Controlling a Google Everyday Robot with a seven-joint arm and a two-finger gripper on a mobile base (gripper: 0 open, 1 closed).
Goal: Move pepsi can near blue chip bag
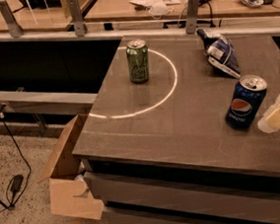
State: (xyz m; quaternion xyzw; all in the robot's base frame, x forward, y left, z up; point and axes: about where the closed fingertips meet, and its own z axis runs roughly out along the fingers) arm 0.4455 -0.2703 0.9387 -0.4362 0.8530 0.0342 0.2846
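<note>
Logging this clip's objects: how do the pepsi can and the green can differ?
The pepsi can is dark blue with a round logo; the green can is green. The pepsi can stands near the right front of the table, beside the end effector; the green can stands farther back, inside the bright ring. Both are upright with silver tops.

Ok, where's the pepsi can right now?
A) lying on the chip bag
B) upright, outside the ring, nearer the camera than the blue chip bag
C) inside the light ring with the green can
B: the pepsi can stands upright outside the ring, nearer the camera than the blue chip bag, the gripper beside it at the right edge.
</note>
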